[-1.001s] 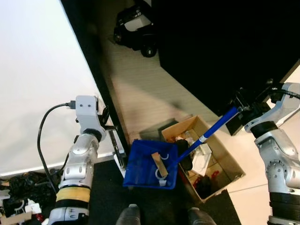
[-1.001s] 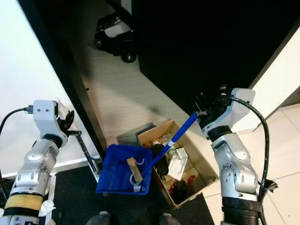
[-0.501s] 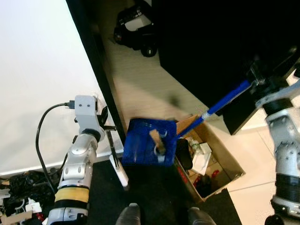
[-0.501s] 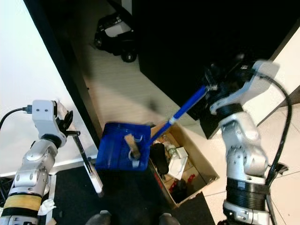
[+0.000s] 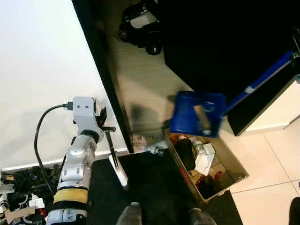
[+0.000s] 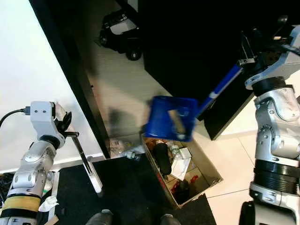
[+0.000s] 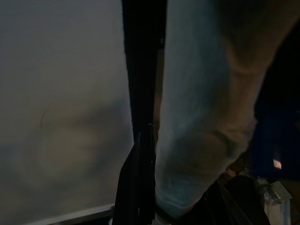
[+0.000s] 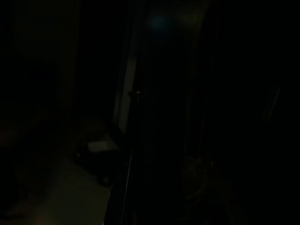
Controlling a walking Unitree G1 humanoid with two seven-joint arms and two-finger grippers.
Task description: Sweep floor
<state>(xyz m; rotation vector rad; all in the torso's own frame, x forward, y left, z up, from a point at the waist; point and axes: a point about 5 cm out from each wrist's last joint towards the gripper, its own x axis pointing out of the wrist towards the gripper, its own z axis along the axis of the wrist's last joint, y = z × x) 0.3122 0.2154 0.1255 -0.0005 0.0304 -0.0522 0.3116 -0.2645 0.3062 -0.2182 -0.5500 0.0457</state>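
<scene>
Nearest the camera, the robot's two feet [image 5: 161,216] stand on a black mat [image 5: 150,183]. At the left edge of the mat, the left gripper [image 6: 70,133] holds a thin rod with a white lower end [image 5: 116,164]; the fingers are clamped on the rod's upper part, and the rod slants down toward the mat. A black cable [image 5: 40,140] loops from the left wrist housing down along the white wall [image 5: 42,70].

Just beyond the mat, an open cardboard box [image 5: 236,168] sits on the floor and holds mixed rubbish: a dark shoe-like item, white paper and red pieces. Small crumpled litter [image 5: 150,149] lies on the floor beside the box's far-left corner.

Above the box's far end, a blue dustpan [image 6: 171,117] hangs in the air, blurred, with a pale brown item in it. Its blue handle [image 6: 222,84] rises to the right gripper [image 6: 248,54]; the fingers are closed on the handle's upper end.

Farther away, a strip of pale wood floor [image 5: 140,84] runs between a black upright panel and a large black cabinet [image 5: 225,42]. At the far end of the strip stands a black wheeled device [image 5: 140,23].
</scene>
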